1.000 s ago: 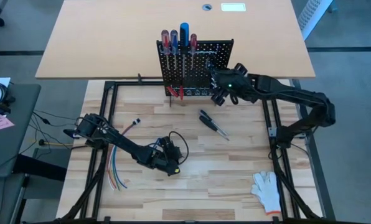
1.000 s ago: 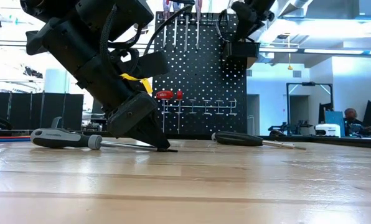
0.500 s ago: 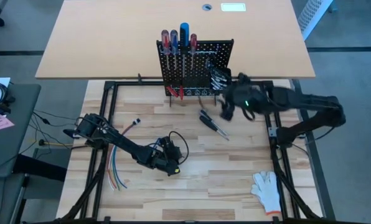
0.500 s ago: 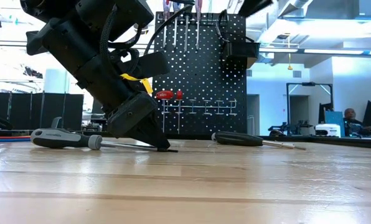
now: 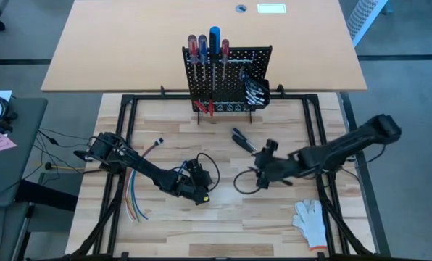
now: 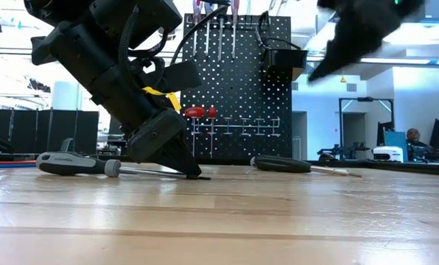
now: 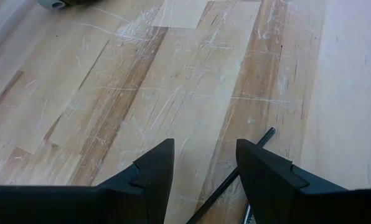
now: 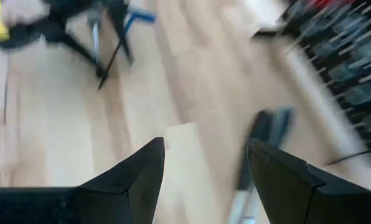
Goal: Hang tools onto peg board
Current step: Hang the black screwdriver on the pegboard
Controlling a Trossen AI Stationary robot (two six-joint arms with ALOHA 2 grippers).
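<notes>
The peg board [image 5: 227,76] stands at the table's far side. Red and blue screwdrivers [image 5: 207,45] hang along its top, two small red-handled drivers [image 5: 206,107] hang low on it, and silver wrenches [image 5: 254,90] sit in its bin. Two black-handled screwdrivers [image 5: 246,143] lie mid-table. A grey-handled screwdriver [image 6: 72,163] and a blue-handled tool lie on the table, the tool's thin black shaft [image 7: 232,179] between the fingers of my open left gripper [image 5: 199,194], whose tips are down at the table. My right gripper [image 5: 258,174] hangs open above mid-table, near the black-handled screwdrivers, holding nothing. My left gripper slants down with its fingertips [image 6: 192,174] at the table top. One finger stands on either side of the blue-handled tool's thin shaft [image 7: 260,142], which lies flat on the wood. I cannot tell whether either finger touches the shaft.
A white glove [image 5: 310,221] lies at the near right corner. A bundle of coloured wires [image 5: 135,203] lies near the left edge. A black frame [image 5: 321,181] runs around the wooden table top. Bare wood shows between the two grippers and along the near edge.
My right gripper has swung fast from the bin on the peg board toward the table's near edge and down, ending above mid-table. The silver wrenches it covered now show in the bin.
</notes>
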